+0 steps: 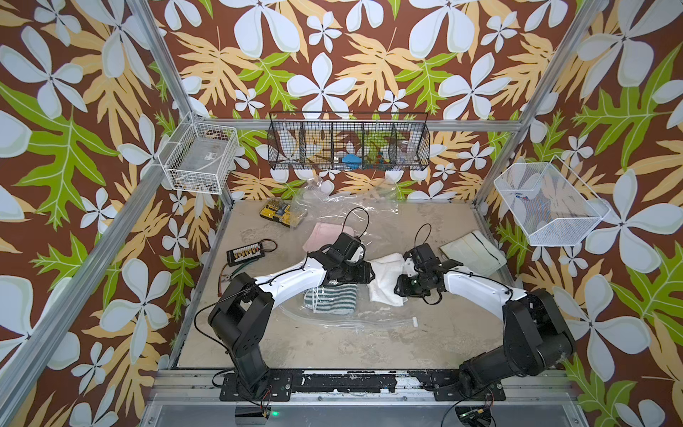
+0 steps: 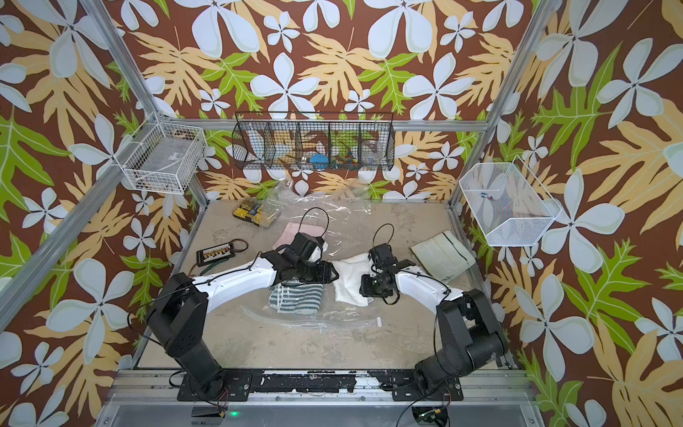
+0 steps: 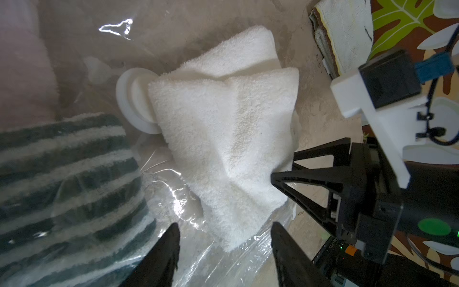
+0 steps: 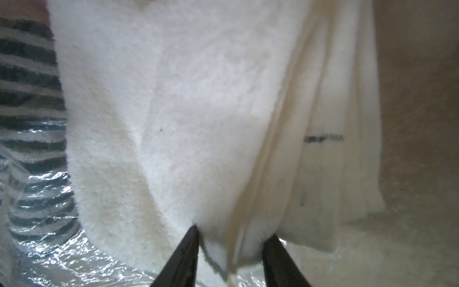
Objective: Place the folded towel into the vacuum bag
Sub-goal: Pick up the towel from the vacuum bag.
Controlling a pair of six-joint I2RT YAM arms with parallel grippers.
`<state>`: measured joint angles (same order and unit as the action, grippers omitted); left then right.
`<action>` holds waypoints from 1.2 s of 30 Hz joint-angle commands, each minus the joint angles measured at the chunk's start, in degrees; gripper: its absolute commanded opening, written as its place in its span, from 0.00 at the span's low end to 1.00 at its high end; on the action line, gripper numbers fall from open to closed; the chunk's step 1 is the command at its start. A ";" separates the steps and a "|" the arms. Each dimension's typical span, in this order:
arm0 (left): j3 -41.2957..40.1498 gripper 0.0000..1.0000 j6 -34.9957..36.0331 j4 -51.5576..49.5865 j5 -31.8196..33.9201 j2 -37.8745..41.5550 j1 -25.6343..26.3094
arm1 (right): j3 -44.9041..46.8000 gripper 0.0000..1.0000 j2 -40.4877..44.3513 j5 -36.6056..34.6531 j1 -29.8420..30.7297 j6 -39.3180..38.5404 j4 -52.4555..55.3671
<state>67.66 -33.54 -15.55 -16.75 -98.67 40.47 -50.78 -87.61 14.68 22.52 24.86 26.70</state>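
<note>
Scene: two arms meet over the middle of the table (image 1: 332,347); between them, in both top views, lies the white towel (image 1: 386,281).
Towel: folded and rumpled; it rests on the vacuum bag (image 1: 332,201) towards its right side, one corner covering part of the round valve cap (image 3: 131,104); no film shows over it, so you would judge it not yet inside.
Right gripper (image 4: 233,233): jaws closing on either side of the towel's edge, the pile puckered between them; not yet clamped on it.
Left gripper (image 3: 224,225): jaws apart above crinkled film, gripping nothing visible; just beside it lies the striped towel (image 1: 330,299), dulled under plastic.
Bag: clear and crumpled; its zip strip (image 1: 332,322) curls along the side nearest the arm bases, ending at the white slider (image 1: 414,322); you cannot tell whether the mouth stands open.
Handling: light, soft, limp — lifted by one edge, the towel will probably sag and shed its folds; take it across all layers at the folded edge, deep in the jaws; the film looks slippery and slack, so it will likely bunch ahead of the towel unless you have the mouth held.
Bystanders: a pink towel (image 1: 318,233) under film at the back; a cream towel (image 1: 473,253) well apart to the right.
</note>
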 commanded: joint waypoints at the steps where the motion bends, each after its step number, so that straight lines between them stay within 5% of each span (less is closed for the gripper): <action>1: 0.01 0.60 0.59 0.96 -0.47 0.32 0.05 | -2.05 0.31 -0.40 -3.54 1.24 -0.20 0.74; 8: 0.13 0.60 0.84 0.88 -0.09 1.06 0.05 | -10.09 0.11 -1.24 -9.38 4.02 -5.49 6.92; 14: -0.24 0.60 1.34 0.08 0.33 1.12 0.05 | -17.79 0.09 -2.37 -10.60 4.90 -11.18 12.09; 31: 2.17 0.59 0.61 1.18 -2.39 -1.52 0.83 | -18.39 0.14 -15.54 -28.18 1.13 -10.59 11.39; 36: 6.02 0.60 3.29 0.53 0.56 -3.65 -0.52 | -17.71 0.15 -14.47 -24.69 1.12 -9.78 10.42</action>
<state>71.37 -32.58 -15.31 -18.35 -101.41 40.95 -68.86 -102.54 -10.09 23.64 13.76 37.41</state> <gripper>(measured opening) 0.602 0.150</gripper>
